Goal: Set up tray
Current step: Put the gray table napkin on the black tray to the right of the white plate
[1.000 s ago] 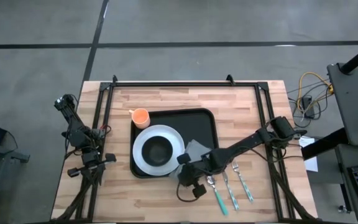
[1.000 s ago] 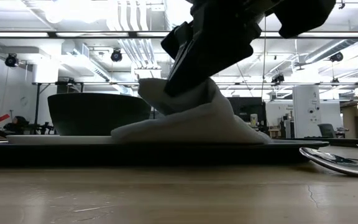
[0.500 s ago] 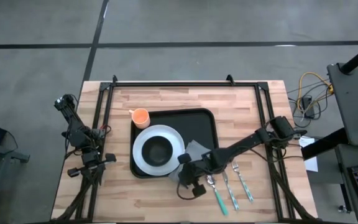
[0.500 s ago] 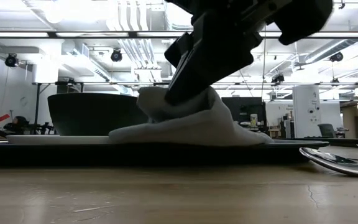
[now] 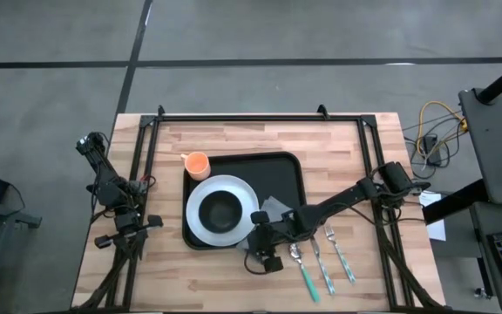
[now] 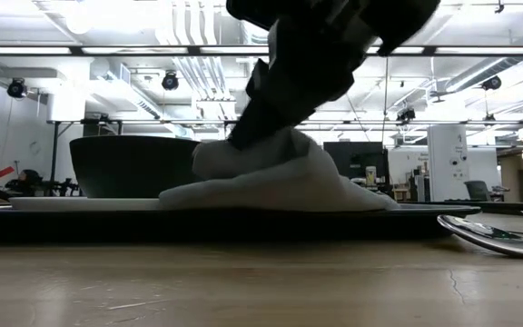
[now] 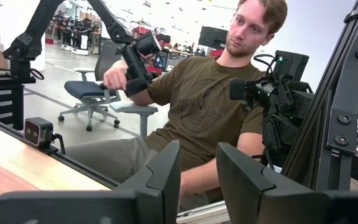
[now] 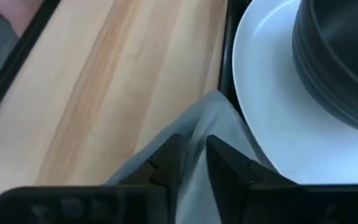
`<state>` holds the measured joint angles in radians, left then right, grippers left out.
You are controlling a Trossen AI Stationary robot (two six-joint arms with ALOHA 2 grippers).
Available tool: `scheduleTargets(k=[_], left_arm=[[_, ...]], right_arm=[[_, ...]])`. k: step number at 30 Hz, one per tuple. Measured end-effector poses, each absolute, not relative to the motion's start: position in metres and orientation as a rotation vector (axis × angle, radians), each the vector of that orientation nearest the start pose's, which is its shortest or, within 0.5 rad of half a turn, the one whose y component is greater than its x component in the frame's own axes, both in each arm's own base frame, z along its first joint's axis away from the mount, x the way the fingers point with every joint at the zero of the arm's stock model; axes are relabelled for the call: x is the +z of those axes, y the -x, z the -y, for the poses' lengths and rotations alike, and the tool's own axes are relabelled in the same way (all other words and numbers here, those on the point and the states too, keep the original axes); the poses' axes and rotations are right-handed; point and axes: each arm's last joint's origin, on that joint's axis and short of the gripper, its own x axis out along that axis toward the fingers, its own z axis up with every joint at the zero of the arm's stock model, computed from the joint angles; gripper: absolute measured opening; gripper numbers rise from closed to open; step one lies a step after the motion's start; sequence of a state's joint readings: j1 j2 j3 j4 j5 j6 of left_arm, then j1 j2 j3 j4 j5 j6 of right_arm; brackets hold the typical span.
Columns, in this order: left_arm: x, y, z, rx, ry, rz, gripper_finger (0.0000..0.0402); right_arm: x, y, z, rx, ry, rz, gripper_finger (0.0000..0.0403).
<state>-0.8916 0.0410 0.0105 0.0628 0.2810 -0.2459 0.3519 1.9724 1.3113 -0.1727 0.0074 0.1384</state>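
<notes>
The black tray (image 5: 286, 170) lies mid-table and carries a white plate (image 5: 200, 228) with a dark bowl (image 5: 220, 209) on it. A grey napkin (image 5: 275, 208) rests on the tray's near right part beside the plate, pulled up into a peak (image 6: 221, 150). My right gripper (image 8: 194, 152) slants down onto that peak, opening on the cloth. My left gripper (image 7: 197, 149) waits open at the table's left edge, pointing level at a person beyond the table. My right gripper is letting go of a raised fold of the napkin (image 8: 194, 134) between its two fingers. It comes slanting down from the table's right. The cloth rises to the fingertips (image 6: 243, 136), and the napkin's wide lower part (image 6: 289, 186) lies on the tray.
An orange cup (image 5: 197, 163) stands at the tray's far left corner. A spoon (image 5: 296, 255) and two teal-handled pieces of cutlery (image 5: 325, 266) lie on the wood right of the tray's near corner. A black frame (image 5: 251, 116) runs along the table's far edge and sides.
My right gripper has rolled about its own pointing line and shifted slightly toward the table's left. The napkin's peak has sunk a little and gone with it; the napkin's lower part has stayed on the tray.
</notes>
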Motion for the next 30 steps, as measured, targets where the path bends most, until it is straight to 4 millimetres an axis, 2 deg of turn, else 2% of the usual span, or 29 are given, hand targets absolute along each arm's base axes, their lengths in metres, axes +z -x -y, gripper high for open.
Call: scheduleTargets(k=[7,12,18,30], left_arm=[[0.170,-0.056,0.082,-1.170,0.227,-0.112,0.0085],[0.170,-0.056,0.082,-1.170,0.227,-0.111,0.0085],[0.170,-0.056,0.082,-1.171,0.227,-0.112,0.0085],[0.170,-0.056,0.082,-1.171,0.227,-0.112,0.0085]], right_arm=[[0.176,-0.397,-0.142,0.247,-0.024,-0.810,0.0136],[0.184,-0.397,-0.139,0.214,-0.036,-0.897,0.0162],[0.187,-0.390,-0.134,0.110,-0.137,-1.053,0.0163],[0.186,-0.389,-0.132,0.079,-0.147,-1.069,0.0143]])
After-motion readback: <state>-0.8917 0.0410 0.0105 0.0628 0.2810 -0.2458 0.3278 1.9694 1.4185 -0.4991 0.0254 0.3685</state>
